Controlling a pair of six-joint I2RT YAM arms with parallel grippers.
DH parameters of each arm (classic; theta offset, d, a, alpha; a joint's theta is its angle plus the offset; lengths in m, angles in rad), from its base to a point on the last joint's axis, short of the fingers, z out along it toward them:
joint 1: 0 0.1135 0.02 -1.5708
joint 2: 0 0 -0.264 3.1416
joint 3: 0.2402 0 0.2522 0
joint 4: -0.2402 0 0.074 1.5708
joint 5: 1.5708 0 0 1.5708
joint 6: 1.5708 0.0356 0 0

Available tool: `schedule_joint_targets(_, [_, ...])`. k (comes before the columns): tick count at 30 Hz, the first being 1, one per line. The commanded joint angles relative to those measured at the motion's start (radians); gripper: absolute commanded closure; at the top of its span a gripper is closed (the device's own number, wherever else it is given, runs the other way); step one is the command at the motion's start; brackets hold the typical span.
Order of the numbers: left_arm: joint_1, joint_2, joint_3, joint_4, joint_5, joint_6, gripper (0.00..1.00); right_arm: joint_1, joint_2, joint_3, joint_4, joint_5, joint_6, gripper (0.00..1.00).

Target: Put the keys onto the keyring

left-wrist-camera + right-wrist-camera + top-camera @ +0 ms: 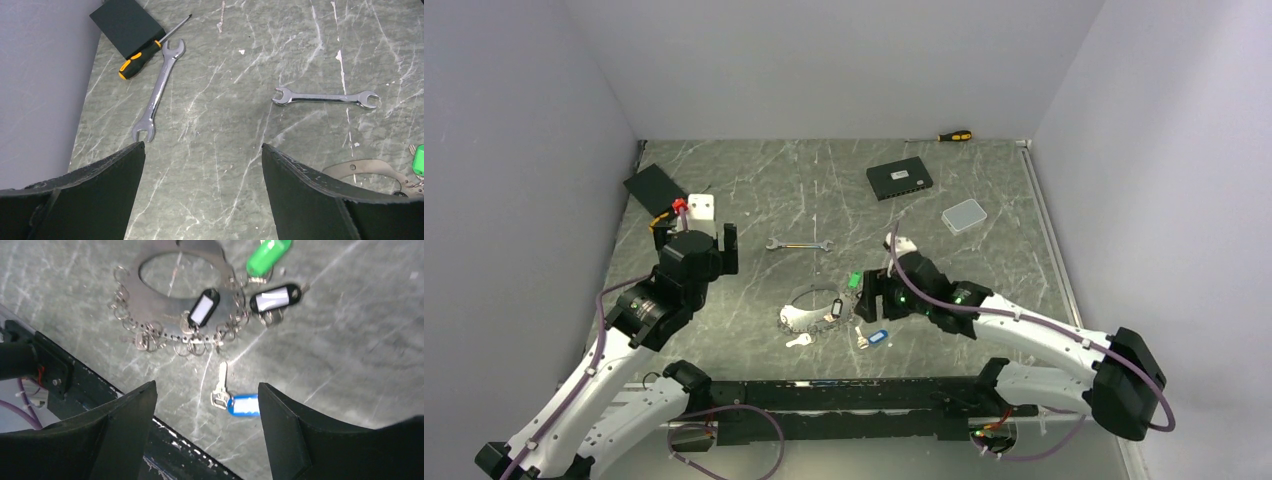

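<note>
**Right wrist view: both pincers open, keys loose beside the keyring**

The right pincer [205,432] is open, its fingers wide apart above the bench [350,340]. The keyring [150,307] lies flat at 12 o'clock from it, with small rings strung along its rim and a black-tagged key [202,307] lying across that rim. A second black-tagged key [275,297] sits just beside the hoop at 3 o'clock. A green-tagged key [267,254] lies at 1 o'clock, and a blue-tagged key [244,405] lies apart at 12 o'clock. The left pincer [202,192] is also spread open over the bench, with one spanner [157,92] at 11 o'clock and another spanner [320,97] at 2 o'clock.
</note>
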Motion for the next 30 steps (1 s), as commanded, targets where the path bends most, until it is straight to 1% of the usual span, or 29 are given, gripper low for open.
schedule_joint_targets(1, [0.005,-0.003,0.029,0.019,-0.022,0.002,0.09,0.099,-0.030,-0.048,-0.044,0.195,0.217,0.24])
schedule_joint_targets(5, [0.007,-0.004,0.028,0.019,-0.030,0.002,0.09,0.183,-0.049,-0.095,-0.070,0.256,0.330,0.29])
schedule_joint_targets(8, [0.009,-0.004,0.027,0.021,-0.028,0.003,0.09,0.225,-0.030,-0.116,-0.049,0.272,0.371,0.30])
schedule_joint_targets(10, [0.010,0.000,0.028,0.019,-0.027,0.003,0.09,0.244,-0.013,-0.121,-0.040,0.286,0.390,0.32])
schedule_joint_targets(16, [0.011,-0.005,0.028,0.012,-0.038,-0.001,0.09,0.255,0.039,-0.142,0.007,0.272,0.422,0.41])
schedule_joint_targets(21, [0.010,-0.009,0.024,0.019,-0.039,0.003,0.09,0.254,0.079,-0.153,0.038,0.243,0.444,0.43])
schedule_joint_targets(23, [0.011,-0.007,0.028,0.016,-0.033,0.000,0.09,0.255,0.088,-0.154,0.048,0.250,0.437,0.45])
schedule_joint_targets(26, [0.010,-0.007,0.028,0.017,-0.028,0.000,0.09,0.255,0.121,-0.142,0.044,0.257,0.431,0.51])
schedule_joint_targets(30, [0.010,-0.013,0.028,0.015,-0.037,0.000,0.09,0.255,0.151,-0.127,0.042,0.253,0.419,0.55])
